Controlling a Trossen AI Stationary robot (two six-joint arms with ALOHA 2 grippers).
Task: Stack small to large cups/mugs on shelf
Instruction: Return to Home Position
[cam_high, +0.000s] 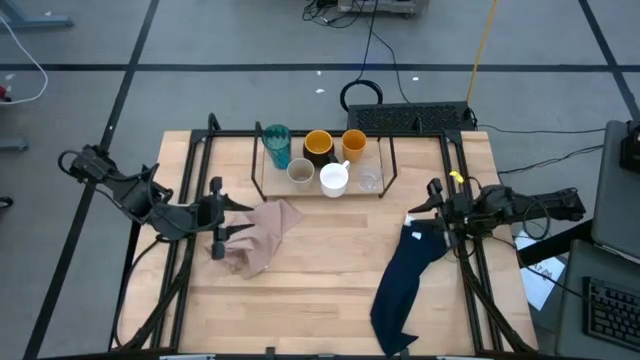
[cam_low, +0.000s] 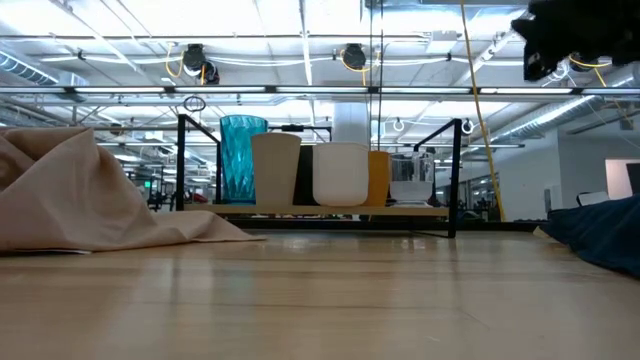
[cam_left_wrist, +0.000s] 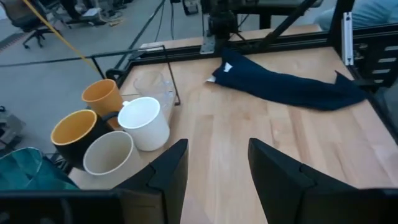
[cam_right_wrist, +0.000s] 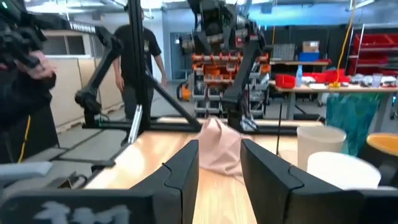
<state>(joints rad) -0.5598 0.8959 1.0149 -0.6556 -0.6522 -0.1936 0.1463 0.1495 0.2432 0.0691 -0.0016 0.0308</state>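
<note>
Several cups stand upright on the shelf (cam_high: 258, 165) at the table's far middle: a teal glass (cam_high: 277, 145), an orange-yellow mug (cam_high: 318, 147), a small orange cup (cam_high: 353, 145), a beige cup (cam_high: 300, 173), a white mug (cam_high: 334, 179) and a clear cup (cam_high: 370, 178). My left gripper (cam_high: 238, 220) hangs open at the left, beside a pinkish cloth (cam_high: 265, 235), with nothing between its fingers (cam_left_wrist: 168, 177). My right gripper (cam_high: 428, 207) is open at the right, over the top end of a navy cloth (cam_high: 410, 280).
The pinkish cloth lies crumpled in front of the shelf's left end; the navy cloth runs from the right gripper down to the near edge. Bare wood lies between the two cloths. Black frame rails (cam_high: 190, 200) run along both table sides. A person (cam_right_wrist: 140, 56) stands beyond the table.
</note>
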